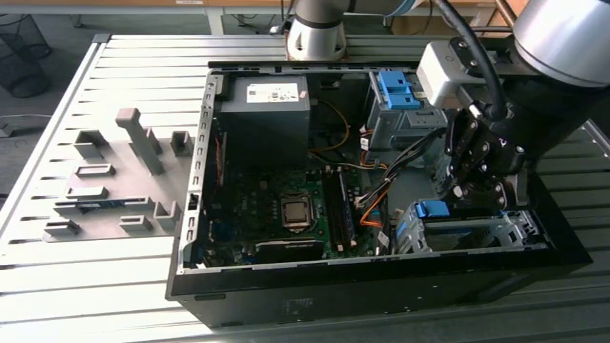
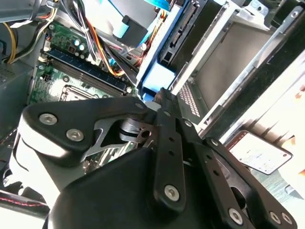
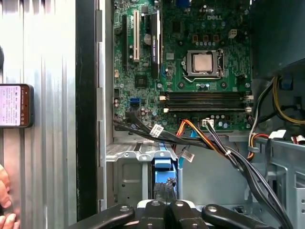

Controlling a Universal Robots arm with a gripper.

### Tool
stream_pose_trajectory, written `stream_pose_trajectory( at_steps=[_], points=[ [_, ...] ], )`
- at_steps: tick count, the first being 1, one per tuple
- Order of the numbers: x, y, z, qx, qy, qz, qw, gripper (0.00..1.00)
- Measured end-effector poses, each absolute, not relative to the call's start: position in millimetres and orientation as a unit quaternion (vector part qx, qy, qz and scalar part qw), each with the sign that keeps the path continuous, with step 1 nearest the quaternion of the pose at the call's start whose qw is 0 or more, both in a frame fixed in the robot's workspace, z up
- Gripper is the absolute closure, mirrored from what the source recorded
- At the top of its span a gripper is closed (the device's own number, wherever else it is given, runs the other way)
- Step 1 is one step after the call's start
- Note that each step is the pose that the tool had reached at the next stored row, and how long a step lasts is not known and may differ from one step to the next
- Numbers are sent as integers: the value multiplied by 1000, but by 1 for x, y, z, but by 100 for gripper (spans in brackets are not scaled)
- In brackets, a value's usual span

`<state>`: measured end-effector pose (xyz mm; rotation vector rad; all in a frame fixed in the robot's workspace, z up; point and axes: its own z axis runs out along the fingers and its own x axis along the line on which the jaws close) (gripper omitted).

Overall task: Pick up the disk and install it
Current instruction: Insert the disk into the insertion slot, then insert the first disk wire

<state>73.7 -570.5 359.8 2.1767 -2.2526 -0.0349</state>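
Arm [image 1: 558,43]: one unit. Its base column [image 1: 315,32] stands upright at the far edge of the desk in the exterior view. The upper links enter from the exterior view's upper right. The silver wrist [image 1: 572,28] sits high, with the black lower section angled downward and toward the exterior view's left.

Hand [image 1: 467,191]: black, pointing steeply down, tips at the lowest point of the arm.

Fingers [image 2: 167,124]: in the second wrist view the linkage bars [image 2: 95,119] converge to a single narrow tip with no gap visible. The first wrist view shows the two inner finger pieces side by side and touching. Nothing is pinched between the tips.
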Motion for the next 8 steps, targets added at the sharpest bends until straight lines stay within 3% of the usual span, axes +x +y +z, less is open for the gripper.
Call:
stream_pose_trajectory(
  at_steps=[8],
  points=[
    [74,-571,358,695,-719,-11,5,89]
  ],
)
